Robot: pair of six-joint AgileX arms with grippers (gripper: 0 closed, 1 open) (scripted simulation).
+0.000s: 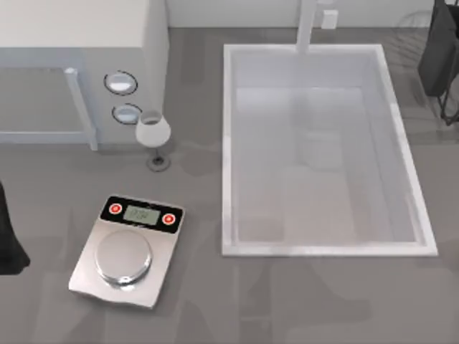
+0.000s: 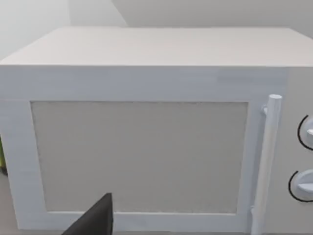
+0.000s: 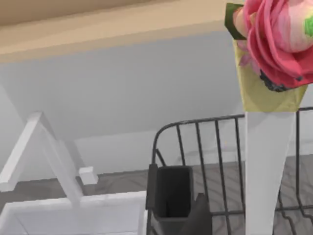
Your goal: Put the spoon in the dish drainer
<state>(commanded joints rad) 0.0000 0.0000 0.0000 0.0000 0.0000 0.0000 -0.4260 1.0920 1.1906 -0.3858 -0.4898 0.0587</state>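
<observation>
Wire dish drainer (image 3: 215, 147): thin dark wires at the top view's far right corner, just right of the sink; a black slab-like cutlery box (image 3: 168, 198) stands against its wires, and I cannot tell what is in the box.
White sink (image 1: 229, 143): a large rectangular basin in the right half of the table, with a white faucet (image 3: 46, 147) at its far rim.
Right arm (image 1: 439, 50): out of the top view, off to the right.
Right gripper (image 3: 200, 218): pinching the spoon's white handle.
Spoon (image 3: 264, 161): in my right gripper, in front of the drainer's wires and apart from them.
Spoon's axis: it runs straight away from my wrist, with the white handle nearest, then the yellow neck, and the red round end farthest out.
Left arm (image 1: 8, 244): parked at the table's left edge.
Left gripper (image 2: 95, 220): facing the white microwave (image 2: 142, 152); I cannot tell its state.
</observation>
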